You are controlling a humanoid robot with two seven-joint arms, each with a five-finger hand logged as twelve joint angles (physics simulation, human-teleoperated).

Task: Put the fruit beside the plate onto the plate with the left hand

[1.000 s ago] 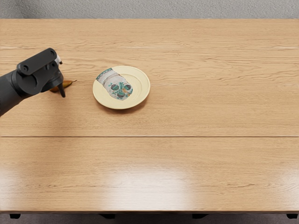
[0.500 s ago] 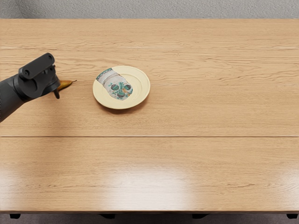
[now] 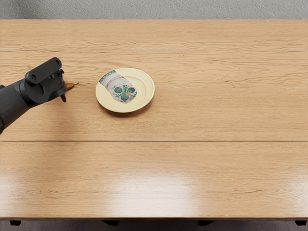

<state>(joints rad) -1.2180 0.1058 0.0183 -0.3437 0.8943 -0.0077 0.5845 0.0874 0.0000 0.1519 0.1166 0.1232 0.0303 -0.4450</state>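
A cream plate (image 3: 147, 87) with a green and white pattern in its middle lies on the wooden table, left of centre. Left of the plate, only the orange-yellow tip of the fruit (image 3: 71, 85) shows on the table; the rest is hidden under my left hand (image 3: 47, 84). That dark hand comes in from the left edge and sits right over the fruit, its back turned to the camera. I cannot see whether the fruit is grasped. A gap of bare wood separates the fruit's tip from the plate's rim.
The wooden table (image 3: 202, 144) stretches wide to the right and toward the front. A grey floor strip runs along the far edge.
My left hand drew back to the left, then came a little right and toward the front. It now covers more of the fruit, which has stayed on the table beside the plate.
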